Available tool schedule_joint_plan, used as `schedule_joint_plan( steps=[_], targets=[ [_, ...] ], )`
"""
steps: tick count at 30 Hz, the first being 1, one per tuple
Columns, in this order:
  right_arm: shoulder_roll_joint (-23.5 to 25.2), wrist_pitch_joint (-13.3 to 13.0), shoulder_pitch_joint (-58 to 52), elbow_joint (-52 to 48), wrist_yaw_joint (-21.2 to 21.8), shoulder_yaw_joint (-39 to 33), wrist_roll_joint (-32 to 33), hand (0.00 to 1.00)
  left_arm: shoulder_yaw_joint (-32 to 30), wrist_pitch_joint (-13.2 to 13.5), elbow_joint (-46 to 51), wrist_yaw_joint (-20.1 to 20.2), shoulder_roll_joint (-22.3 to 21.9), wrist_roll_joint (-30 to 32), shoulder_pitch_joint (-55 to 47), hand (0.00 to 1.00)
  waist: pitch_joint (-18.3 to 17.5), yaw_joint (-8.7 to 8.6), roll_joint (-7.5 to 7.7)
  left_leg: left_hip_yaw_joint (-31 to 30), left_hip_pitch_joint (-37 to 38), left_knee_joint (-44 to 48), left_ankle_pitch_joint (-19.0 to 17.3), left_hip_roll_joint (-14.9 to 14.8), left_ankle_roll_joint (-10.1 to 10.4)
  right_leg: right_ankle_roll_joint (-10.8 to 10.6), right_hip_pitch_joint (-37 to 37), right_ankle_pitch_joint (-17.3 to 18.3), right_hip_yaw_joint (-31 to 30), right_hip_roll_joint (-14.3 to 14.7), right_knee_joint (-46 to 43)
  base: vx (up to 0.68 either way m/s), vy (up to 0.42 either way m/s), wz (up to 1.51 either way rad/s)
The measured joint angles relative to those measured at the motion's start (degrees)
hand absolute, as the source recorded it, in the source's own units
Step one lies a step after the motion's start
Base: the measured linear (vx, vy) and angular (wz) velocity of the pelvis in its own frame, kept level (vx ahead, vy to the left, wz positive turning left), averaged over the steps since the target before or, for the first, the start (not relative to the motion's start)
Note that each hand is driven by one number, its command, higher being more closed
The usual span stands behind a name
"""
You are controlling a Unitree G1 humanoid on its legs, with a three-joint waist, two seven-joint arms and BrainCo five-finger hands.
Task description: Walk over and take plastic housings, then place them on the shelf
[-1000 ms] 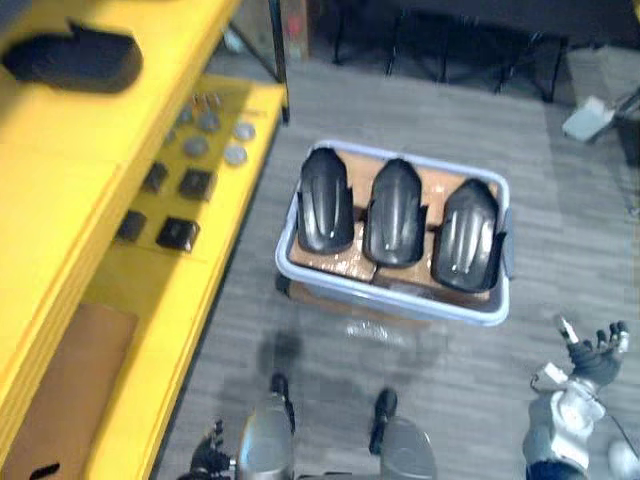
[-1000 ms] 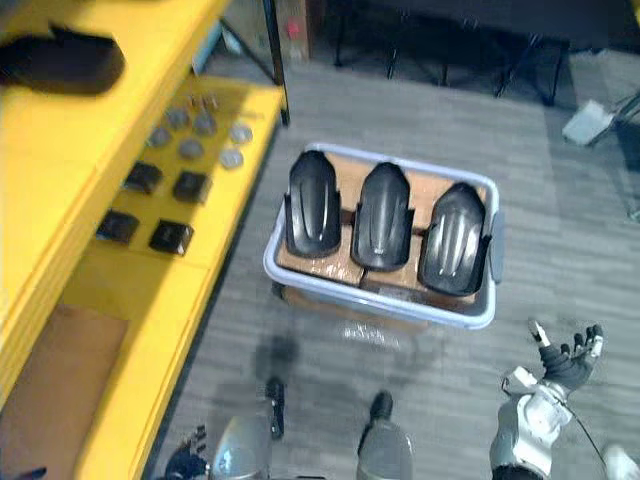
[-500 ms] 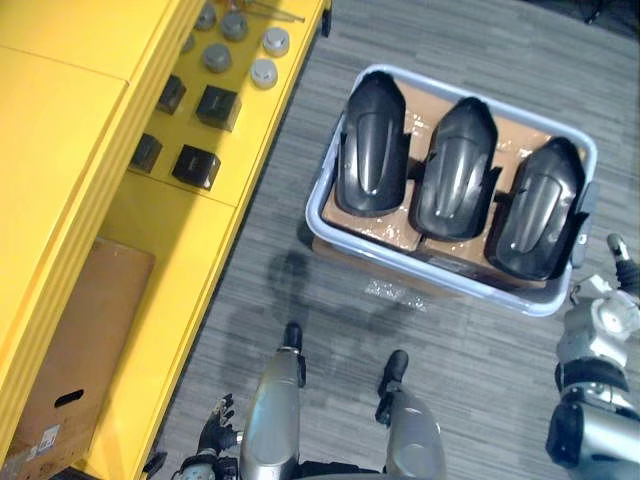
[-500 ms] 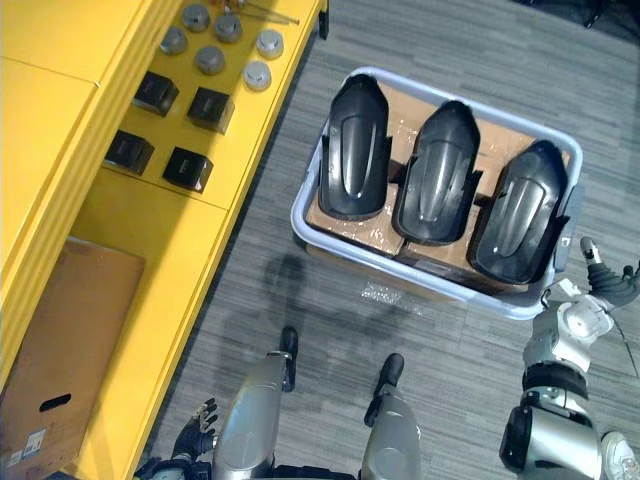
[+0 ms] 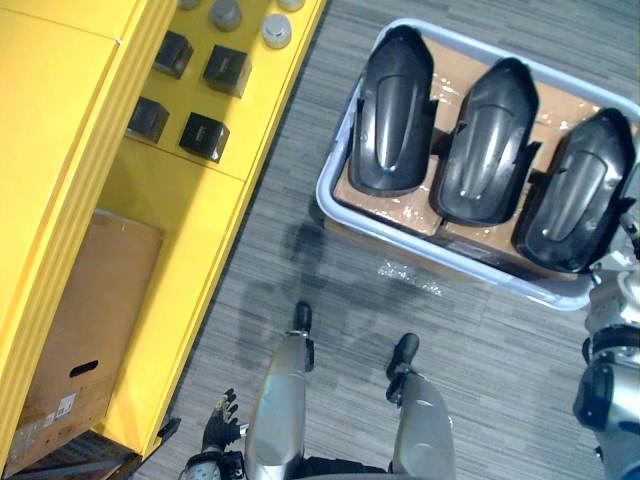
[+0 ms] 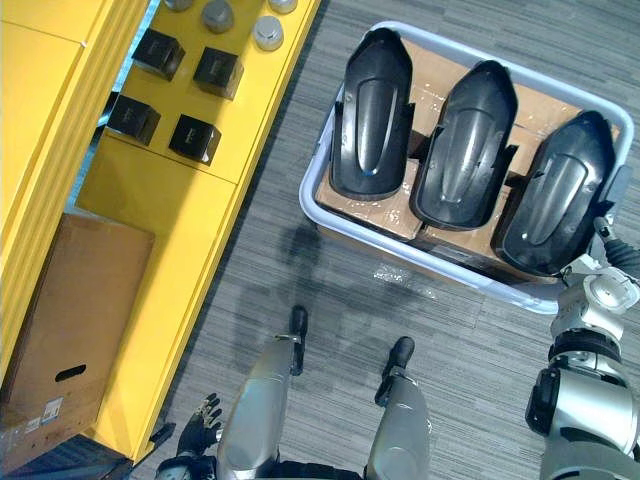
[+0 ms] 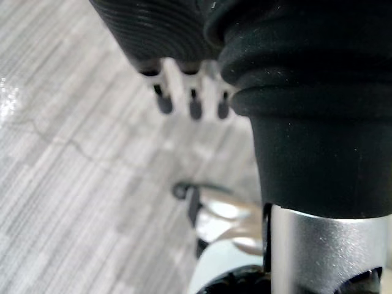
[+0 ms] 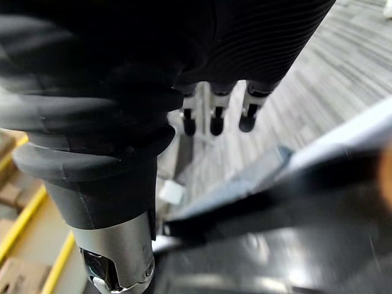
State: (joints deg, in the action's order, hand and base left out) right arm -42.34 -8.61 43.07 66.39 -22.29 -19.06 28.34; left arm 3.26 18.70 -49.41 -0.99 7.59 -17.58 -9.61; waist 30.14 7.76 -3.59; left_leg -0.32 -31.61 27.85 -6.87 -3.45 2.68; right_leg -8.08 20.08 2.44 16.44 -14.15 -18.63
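hands both empty: right hand (image 8: 214, 120) by right rim of pale blue plastic bin (image 6: 310, 203), fingers straight; left hand (image 6: 200, 425) well left of bin, fingers spread. three glossy black plastic housings (image 6: 465, 130) inside bin, on grey striped carpet (image 6: 480, 350); yellow metal shelf (image 6: 190, 190) left of bin.

head stereo: steeply down, eyes share bin (image 5: 325, 196), yellow shelf (image 5: 200, 200) | left wrist: close along left hand (image 7: 192, 103) to floor (image 7: 73, 184) | right wrist: close along right hand (image 8: 215, 117) to bin
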Motion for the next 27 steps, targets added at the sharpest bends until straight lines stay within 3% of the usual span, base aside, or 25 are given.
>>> schedule_joint_plan(
  steps=[5, 8, 9, 18, 20, 22, 24, 27],
  targets=[
    [-2.48, 2.6, 2.75, 3.54, 0.12, 2.02, -0.16, 0.0, 0.33, 0.57, -1.1, 0.0, -0.66, -0.43, 1.07, 0.0, 0.27, 1.03, -1.32, -0.81, -1.84, -0.15, 0.82, 0.62, 0.22, 0.04, 2.27, 1.16, 0.74, -0.88, -2.24, -0.01, -0.001, 0.09],
    [-4.16, 3.93, 4.35, 4.56, 0.09, 2.25, -2.16, 0.0, 0.53, 0.74, -1.83, -0.02, -1.54, -2.3, 1.69, 0.0, 0.84, 1.35, -2.92, -1.01, -2.65, -0.34, 1.32, 0.97, 0.16, 0.08, 3.44, 1.36, 0.79, -1.32, -3.26, -0.02, -0.012, 0.07],
    [-5.15, 4.19, 4.67, 4.53, -0.24, 2.35, -2.28, 1.0, 0.54, 0.78, -2.94, -0.04, -1.88, -2.95, 2.26, 0.0, 0.73, 1.35, -3.46, -1.01, -3.1, -0.53, 1.66, 1.18, 0.03, -0.02, 4.28, 1.74, 0.78, -1.92, -4.19, -0.01, -0.011, 0.09],
    [-12.81, 13.03, 4.91, 6.18, -1.95, 2.25, -5.0, 1.0, 1.44, 1.39, -3.62, -0.35, -2.49, -6.1, 3.65, 0.0, 0.75, 3.19, -4.94, -3.15, -5.63, -1.05, 2.88, 3.03, 0.79, 0.05, 7.47, 4.28, 2.58, -4.49, -8.92, -0.03, -0.006, 0.17],
    [-14.37, 15.53, 4.56, 6.28, -2.52, 2.33, -6.81, 1.0, 0.41, 1.21, -5.08, -3.46, -3.53, -7.99, 6.04, 0.0, 0.75, 3.97, -4.96, -3.64, -6.41, -1.43, 3.61, 3.17, 1.08, 0.62, 8.66, 4.94, 2.9, -4.81, -10.21, -0.03, -0.032, 0.13],
    [-14.53, 16.42, 4.43, 6.28, -2.82, 2.33, -7.47, 1.0, 0.28, 1.22, -5.48, -4.12, -3.68, -8.88, 7.92, 0.0, 0.75, 4.01, -4.96, -4.2, -7.01, -1.42, 4.08, 3.15, 1.13, 0.73, 9.14, 5.41, 3.55, -4.89, -11.02, -0.02, -0.041, 0.14],
    [-13.95, 19.86, 4.6, 6.11, -2.23, 2.3, -8.65, 1.0, 0.29, 1.87, -5.01, -4.5, -3.8, -8.9, 9.81, 0.0, 0.75, 4.12, -4.96, -4.74, -7.4, -1.23, 4.33, 3.14, 1.35, 0.84, 9.84, 6.37, 3.73, -5.14, -12.7, -0.01, -0.05, 0.12],
    [-11.42, 22.5, 4.47, 5.91, -3.03, 3.88, -11.93, 1.0, 0.3, 2.39, -4.08, -4.49, -3.92, -8.96, 9.89, 0.0, 0.73, 4.19, -4.97, -5.07, -7.42, -1.02, 4.45, 3.1, 1.54, 1.14, 10.32, 7.16, 3.82, -5.45, -14.19, 0.01, -0.042, 0.06]
  ],
)
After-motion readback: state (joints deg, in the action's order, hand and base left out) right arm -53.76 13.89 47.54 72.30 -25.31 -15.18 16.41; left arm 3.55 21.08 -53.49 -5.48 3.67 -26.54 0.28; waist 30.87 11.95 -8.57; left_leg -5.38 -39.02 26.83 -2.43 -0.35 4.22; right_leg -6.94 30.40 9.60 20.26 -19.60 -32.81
